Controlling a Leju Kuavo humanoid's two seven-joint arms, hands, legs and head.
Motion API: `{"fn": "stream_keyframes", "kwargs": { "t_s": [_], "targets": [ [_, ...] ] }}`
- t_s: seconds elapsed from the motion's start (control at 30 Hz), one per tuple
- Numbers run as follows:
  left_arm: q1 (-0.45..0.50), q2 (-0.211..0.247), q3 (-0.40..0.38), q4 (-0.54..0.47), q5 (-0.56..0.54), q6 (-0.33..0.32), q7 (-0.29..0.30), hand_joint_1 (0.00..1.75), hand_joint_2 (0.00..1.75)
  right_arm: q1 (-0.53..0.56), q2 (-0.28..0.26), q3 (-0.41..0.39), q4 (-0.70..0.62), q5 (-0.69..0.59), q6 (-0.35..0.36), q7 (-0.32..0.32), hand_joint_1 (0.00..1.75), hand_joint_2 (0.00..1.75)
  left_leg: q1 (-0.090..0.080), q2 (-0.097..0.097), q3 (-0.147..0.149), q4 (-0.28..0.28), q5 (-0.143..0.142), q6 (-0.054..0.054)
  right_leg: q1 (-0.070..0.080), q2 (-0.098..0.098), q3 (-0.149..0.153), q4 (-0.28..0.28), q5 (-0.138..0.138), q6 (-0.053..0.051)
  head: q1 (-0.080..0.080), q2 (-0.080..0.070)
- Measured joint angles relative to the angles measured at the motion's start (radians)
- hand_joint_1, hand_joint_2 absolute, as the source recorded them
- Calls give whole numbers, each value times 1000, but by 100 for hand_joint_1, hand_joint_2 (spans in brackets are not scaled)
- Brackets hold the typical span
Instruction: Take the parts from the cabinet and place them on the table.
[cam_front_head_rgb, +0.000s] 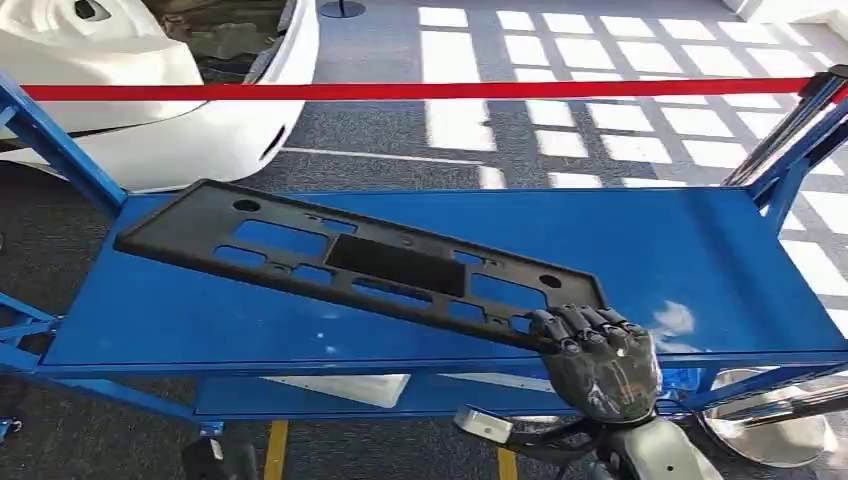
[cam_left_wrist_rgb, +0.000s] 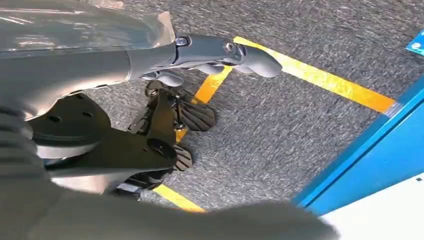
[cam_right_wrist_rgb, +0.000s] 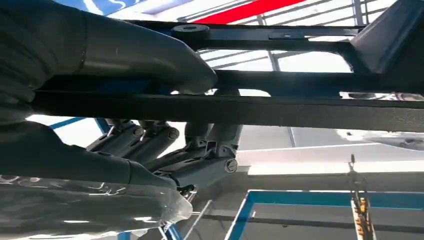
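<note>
A long black plastic panel (cam_front_head_rgb: 390, 265) with several cutouts stretches across the blue table top (cam_front_head_rgb: 680, 250), from the front right towards the back left. My right hand (cam_front_head_rgb: 600, 360) grips its near right end at the table's front edge, with the fingers curled over the top. The right wrist view shows the thumb (cam_right_wrist_rgb: 140, 55) on one face of the panel's bar (cam_right_wrist_rgb: 280, 112) and the darker fingers (cam_right_wrist_rgb: 200, 150) wrapped against the other. My left hand (cam_left_wrist_rgb: 200, 55) hangs over the grey carpet with its fingers stretched out, holding nothing.
A red barrier tape (cam_front_head_rgb: 420, 90) runs behind the table, with a white car body (cam_front_head_rgb: 150, 90) beyond it at the back left. Blue frame posts (cam_front_head_rgb: 60, 150) rise at the table's ends. A white sheet (cam_front_head_rgb: 340, 388) lies on the lower shelf. Yellow floor lines (cam_left_wrist_rgb: 320, 77) cross the carpet.
</note>
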Motion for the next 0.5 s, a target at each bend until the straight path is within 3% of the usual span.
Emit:
{"fn": "stream_keyframes", "kwargs": {
  "t_s": [0.1, 0.2, 0.5],
  "targets": [
    [0, 0, 2, 0, 0, 11, 9, 0, 175, 2, 4, 0, 0, 0, 0, 1, 175, 175, 0, 0, 0, 0, 0, 0, 0, 0, 0, 0, 0, 0, 0, 0],
    [-1, 0, 3, 0, 0, 66, 62, 0, 175, 5, 8, 1, 0, 0, 0, 7, 175, 175, 0, 0, 0, 0, 0, 0, 0, 0, 0, 0, 0, 0, 0, 0],
    [-2, 0, 10, 0, 0, 135, 98, 0, 175, 23, 19, 1, -6, 0, 0, 13, 175, 175, -4, 0, 0, 1, -1, 2, -4, 0, 0, -1, 1, 1, 0, 0]
  ]
}}
